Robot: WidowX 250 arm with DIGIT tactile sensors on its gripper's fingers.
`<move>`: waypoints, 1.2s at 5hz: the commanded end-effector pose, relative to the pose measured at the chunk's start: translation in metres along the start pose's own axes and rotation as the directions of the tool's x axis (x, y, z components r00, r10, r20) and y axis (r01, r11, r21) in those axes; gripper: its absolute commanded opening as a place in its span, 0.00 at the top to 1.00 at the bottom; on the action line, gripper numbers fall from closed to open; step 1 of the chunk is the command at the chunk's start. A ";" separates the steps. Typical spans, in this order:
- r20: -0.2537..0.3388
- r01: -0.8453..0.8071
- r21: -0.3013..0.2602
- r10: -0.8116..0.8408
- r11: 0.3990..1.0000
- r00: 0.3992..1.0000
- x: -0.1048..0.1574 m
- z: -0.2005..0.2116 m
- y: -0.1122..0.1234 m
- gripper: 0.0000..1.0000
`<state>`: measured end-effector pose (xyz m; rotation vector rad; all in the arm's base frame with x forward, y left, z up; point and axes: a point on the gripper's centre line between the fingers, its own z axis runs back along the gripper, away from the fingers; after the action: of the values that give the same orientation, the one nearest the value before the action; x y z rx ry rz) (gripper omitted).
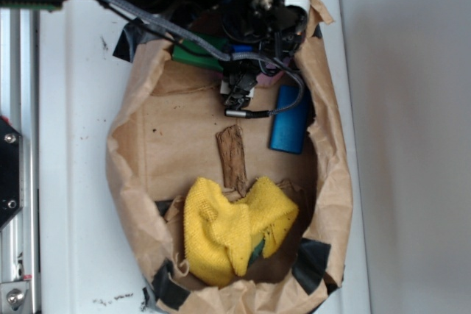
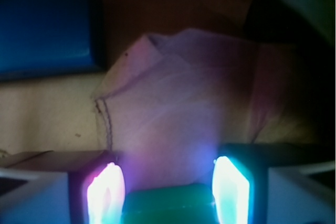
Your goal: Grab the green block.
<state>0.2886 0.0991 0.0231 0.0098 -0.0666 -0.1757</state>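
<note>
1. The green block point(image 1: 197, 52) lies at the far end of the brown paper bag point(image 1: 176, 137), up near the top of the exterior view. The robot arm hides most of it.
2. In the wrist view, the green block point(image 2: 168, 203) sits low down, right between the two glowing fingers point(image 2: 105, 195) of the gripper point(image 2: 168, 195).
3. The gripper is open. Its fingers stand on each side of the block, and I cannot tell if they touch it yet.
4. To do this step well, I think the gripper should keep the block in the middle, go down a bit if it needs to, and then squeeze slowly.
5. The block looks flat and smooth (so it may slip). A firm hold on its two sides would help.
6. Crinkly pale paper point(image 2: 178, 93) lies just past the fingers. It could get pinched too, so the gripper should stay straight.
7. The blue block point(image 1: 288, 118) is to the left in the wrist view. It is the wrong one.
8. The yellow cloth point(image 1: 232, 229) sits at the near end, well apart from the gripper.
</note>
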 end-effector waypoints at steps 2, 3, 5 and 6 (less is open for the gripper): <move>0.029 0.005 -0.075 -0.003 0.997 1.000 -0.003 0.071 0.000 1.00; 0.017 0.027 -0.108 -0.025 0.994 1.000 -0.019 0.107 -0.016 1.00; 0.040 0.035 -0.085 -0.031 0.996 0.999 -0.027 0.126 -0.054 1.00; 0.020 0.006 -0.098 -0.004 0.995 1.000 -0.012 0.126 -0.057 1.00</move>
<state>0.2511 0.0443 0.1319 -0.1080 -0.0290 -0.1660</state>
